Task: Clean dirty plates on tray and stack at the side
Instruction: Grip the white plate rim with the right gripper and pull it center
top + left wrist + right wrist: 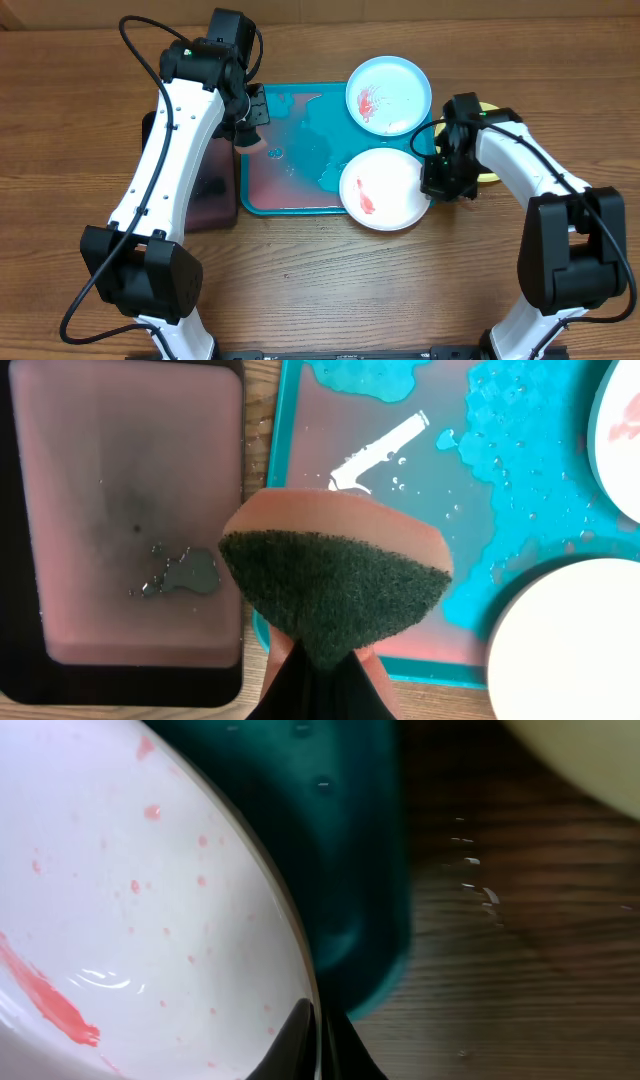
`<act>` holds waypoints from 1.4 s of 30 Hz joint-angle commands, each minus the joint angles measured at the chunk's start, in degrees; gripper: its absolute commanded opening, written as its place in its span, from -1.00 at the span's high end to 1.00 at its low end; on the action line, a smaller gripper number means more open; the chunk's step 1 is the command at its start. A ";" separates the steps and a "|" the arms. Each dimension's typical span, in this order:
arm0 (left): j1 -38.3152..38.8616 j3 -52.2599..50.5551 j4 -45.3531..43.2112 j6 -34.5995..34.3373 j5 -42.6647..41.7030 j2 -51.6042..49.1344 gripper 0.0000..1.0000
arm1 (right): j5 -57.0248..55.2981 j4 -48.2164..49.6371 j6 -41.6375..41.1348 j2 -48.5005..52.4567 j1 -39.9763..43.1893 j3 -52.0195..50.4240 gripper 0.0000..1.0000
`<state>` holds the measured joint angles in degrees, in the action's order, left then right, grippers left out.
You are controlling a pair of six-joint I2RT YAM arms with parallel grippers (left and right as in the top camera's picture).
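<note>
My left fingers are clenched on a sponge, peach foam with the dark green scouring face turned toward the wrist camera. I hold it above the left rim of the turquoise tray, between the tray's puddle of pinkish water and the black tray beside it. I judge this keeps the scrubber wet and within reach of the dishes. My right fingers pinch the right edge of the white plate, with the rim running between them. I read that grip as a way to shift the plate so it can be scrubbed. That plate sits at the lower right of the tray, overhanging its corner, and it carries 1 red streak and fine red speckles, so it is not yet clean. The light blue plate lies at the upper right of the tray, overlapping the rim, with a red smear in its middle. The yellow-green plate rests on the bench just right of the tray, mostly hidden behind my right arm. I take that as the stacking spot, with 2 plates left to wash.
</note>
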<state>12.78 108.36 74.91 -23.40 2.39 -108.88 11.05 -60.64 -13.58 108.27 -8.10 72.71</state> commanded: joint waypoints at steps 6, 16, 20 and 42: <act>0.15 -0.22 -0.59 1.53 0.59 -0.22 0.91 | 3.80 12.22 -15.02 -0.11 -13.81 0.76 0.93; 0.15 -0.26 -0.55 1.53 0.59 -0.24 0.92 | -8.87 28.04 -31.85 0.90 -23.02 0.90 0.93; 0.15 -0.26 -0.63 1.53 0.59 -0.24 0.91 | -8.72 26.95 -31.82 2.78 -23.02 0.83 0.93; 3.04 -0.31 -4.39 -0.02 -1.46 -9.53 0.92 | -2.56 35.36 -8.68 6.73 -17.68 1.25 0.07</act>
<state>15.00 108.33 71.26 -23.46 2.09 -116.86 5.82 -26.44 -27.09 112.49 -25.19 72.86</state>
